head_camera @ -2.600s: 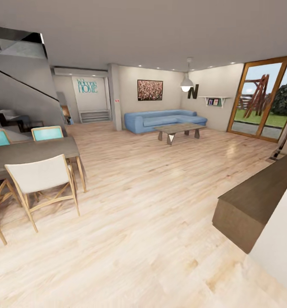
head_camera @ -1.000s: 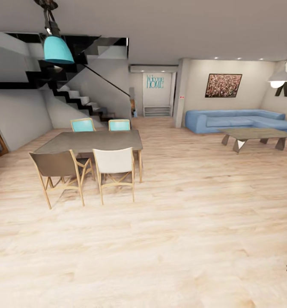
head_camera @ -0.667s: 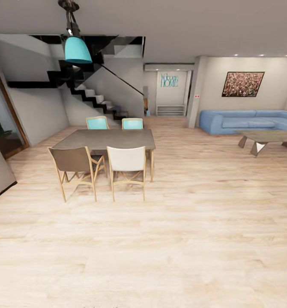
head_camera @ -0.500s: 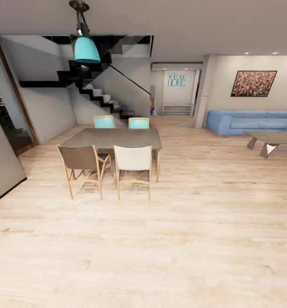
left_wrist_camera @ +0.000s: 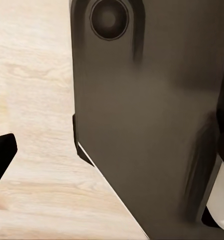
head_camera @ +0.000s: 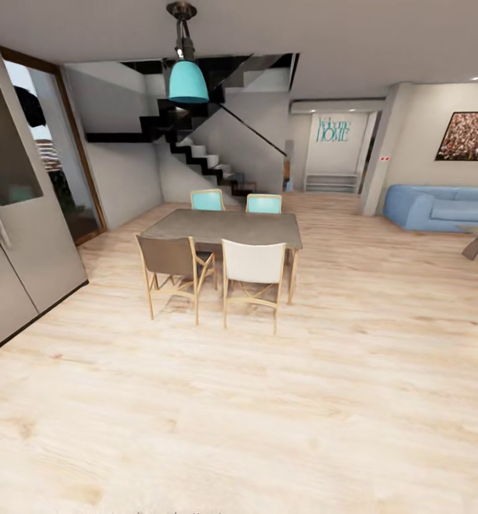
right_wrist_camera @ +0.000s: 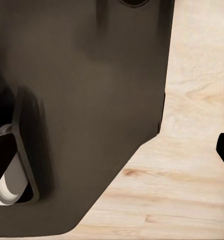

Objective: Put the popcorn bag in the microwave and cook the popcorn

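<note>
Centre frame stands a grey rectangular dining table (head_camera: 225,227) with four chairs; a blue sofa (head_camera: 442,207) is cut off at right. Both wrist views face the dark robot body (left_wrist_camera: 147,115); whether either claw is spread or pressed together cannot be told.

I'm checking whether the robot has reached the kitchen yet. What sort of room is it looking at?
At the kitchen end by the look of it, with a fridge at left: an open-plan dining and living area of a house. The head view shows a dining table with four chairs, a blue sofa and a staircase, all on a pale wood floor.
</note>
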Available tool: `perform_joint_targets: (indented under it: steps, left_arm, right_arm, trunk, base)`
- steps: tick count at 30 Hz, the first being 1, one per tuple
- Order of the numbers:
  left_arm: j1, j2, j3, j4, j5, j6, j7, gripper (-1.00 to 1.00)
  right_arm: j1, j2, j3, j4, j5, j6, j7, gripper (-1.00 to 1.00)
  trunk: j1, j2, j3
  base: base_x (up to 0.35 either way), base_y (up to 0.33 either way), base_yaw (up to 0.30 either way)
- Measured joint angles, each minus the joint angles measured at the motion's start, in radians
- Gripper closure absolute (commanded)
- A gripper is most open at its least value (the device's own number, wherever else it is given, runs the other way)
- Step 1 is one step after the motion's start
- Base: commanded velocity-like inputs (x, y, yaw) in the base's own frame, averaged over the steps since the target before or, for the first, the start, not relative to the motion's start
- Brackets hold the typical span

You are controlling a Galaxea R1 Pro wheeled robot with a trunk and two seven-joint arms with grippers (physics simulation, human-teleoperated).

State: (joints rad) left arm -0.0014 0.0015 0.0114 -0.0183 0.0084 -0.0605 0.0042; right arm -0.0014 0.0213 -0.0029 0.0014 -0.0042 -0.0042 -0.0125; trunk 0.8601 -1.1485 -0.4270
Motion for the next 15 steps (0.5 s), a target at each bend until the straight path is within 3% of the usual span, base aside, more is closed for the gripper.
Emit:
perform_joint_targets:
  steps: [15]
  left_arm:
    - [0.0, 0.0, -0.001, 0.0, 0.0, 0.0, 0.0, -1.0]
  right_arm:
    - [0.0, 0.0, 0.0, 0.0, 0.0, 0.001, 0.0, -1.0]
  trunk:
    - [0.0, 0.0, -0.01]
  base:
    - [0.0, 0.0, 0.298]
